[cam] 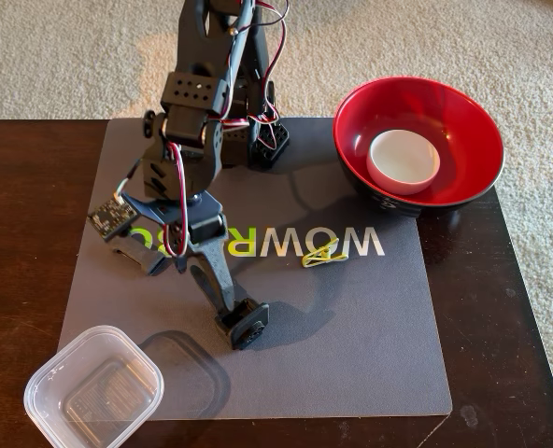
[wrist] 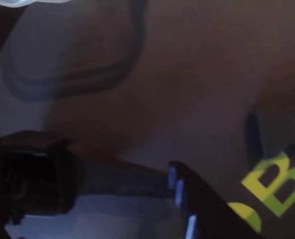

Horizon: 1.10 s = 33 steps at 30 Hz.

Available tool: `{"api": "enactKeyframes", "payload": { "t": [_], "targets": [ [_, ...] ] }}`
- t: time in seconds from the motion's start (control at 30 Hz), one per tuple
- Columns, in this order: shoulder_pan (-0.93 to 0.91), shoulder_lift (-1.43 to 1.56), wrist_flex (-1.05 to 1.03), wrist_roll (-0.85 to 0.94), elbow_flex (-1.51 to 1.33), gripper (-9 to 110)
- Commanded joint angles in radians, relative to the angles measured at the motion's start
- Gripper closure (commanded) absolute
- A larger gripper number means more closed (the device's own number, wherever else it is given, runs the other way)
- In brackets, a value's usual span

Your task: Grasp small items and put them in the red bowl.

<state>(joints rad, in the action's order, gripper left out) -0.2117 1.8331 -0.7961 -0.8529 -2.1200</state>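
Item 1, lower left in the fixed view: clear plastic tub (cam: 93, 387), empty, overhanging the grey mat (cam: 370, 327).

Item 2, left of centre: my gripper (cam: 230, 313), tips down at the mat. It appears to hold the black plastic part (cam: 242, 322), boxy base low and to the right. I cannot tell from either view how wide the jaws stand; the wrist view is dark and blurred, showing a dark block (wrist: 33, 174) at lower left.

Item 3, centre: 1 yellow clip (cam: 320, 254), lying on the mat lettering, apart from the arm.

Item 4, upper right: red bowl (cam: 463, 112), with 1 cream-white small bowl inside.

Handling note: I judge the lift should be straight up, slow, then swing right, clearing the clip and the bowl's near rim before release.
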Motion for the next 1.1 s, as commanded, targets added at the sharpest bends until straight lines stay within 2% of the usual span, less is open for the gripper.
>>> {"api": "enactKeyframes", "payload": {
  "t": [0.0, 0.17, 0.27, 0.43, 0.57, 0.63, 0.7, 0.77, 1.07],
  "targets": [
    [0.086, -0.057, 0.012, 0.018, 0.189, 51],
    [0.179, -0.264, -0.089, 0.086, 0.459, 53],
    [0.213, -0.374, -0.117, 0.109, 0.529, 55],
    [0.218, -0.463, -0.225, 0.117, 0.503, 60],
    [0.219, -0.431, -0.229, 0.109, 0.413, 64],
    [0.218, -0.436, -0.225, 0.117, 0.411, 74],
    [0.212, -0.437, -0.219, 0.135, 0.416, 95],
    [0.209, -0.431, -0.218, 0.140, 0.420, 101],
    [0.272, -0.225, -0.224, 0.187, 0.416, 101]
  ]
}}
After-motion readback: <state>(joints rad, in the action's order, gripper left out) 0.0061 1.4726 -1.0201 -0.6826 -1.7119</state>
